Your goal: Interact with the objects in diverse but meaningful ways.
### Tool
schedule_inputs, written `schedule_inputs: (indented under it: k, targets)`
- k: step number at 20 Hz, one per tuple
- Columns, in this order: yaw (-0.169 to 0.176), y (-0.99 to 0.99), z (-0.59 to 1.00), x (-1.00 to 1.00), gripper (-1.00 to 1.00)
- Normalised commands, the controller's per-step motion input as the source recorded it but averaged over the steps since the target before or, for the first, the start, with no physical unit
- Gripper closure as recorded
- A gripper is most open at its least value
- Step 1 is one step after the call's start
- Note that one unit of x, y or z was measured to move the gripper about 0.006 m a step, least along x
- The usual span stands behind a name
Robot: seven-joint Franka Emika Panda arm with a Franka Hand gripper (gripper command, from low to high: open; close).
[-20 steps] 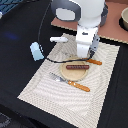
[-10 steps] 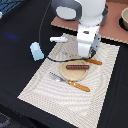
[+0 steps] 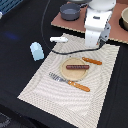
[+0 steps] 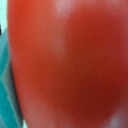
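Observation:
A small red tomato (image 4: 70, 65) fills almost the whole wrist view, pressed close to the camera. It is hidden in the exterior view. My gripper (image 3: 93, 45) hangs under the white hand at the far edge of the striped mat (image 3: 45, 95). Its fingers show only in the exterior view. The brown sausage stick (image 3: 76, 66) lies on a round wooden board (image 3: 75, 74) just in front of the hand. The pale blue cup (image 3: 36, 51) stands at the exterior view's left, off the mat. The white flat piece (image 3: 59, 39) lies behind it. A grey pot (image 3: 70, 11) sits on the brown tray (image 3: 62, 24).
An orange stick (image 3: 92, 61) lies beside the board. A fork with an orange handle (image 3: 70, 81) lies in front of it. A black cable (image 3: 56, 51) crosses the mat's far corner. A brown bowl (image 3: 124, 17) stands at the back right.

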Motion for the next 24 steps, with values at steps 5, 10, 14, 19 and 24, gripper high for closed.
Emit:
schedule_inputs:
  k: [5,10,14,19,24]
  targets:
    - [-0.001,-0.24,0.12,-0.37,1.00]
    - [-0.006,-0.41,0.11,-0.43,1.00]
    - [-0.002,-0.54,0.15,-0.49,1.00]
    - [0.000,-0.61,0.15,-0.52,1.00]
    - [0.000,-0.65,0.19,-0.47,1.00]
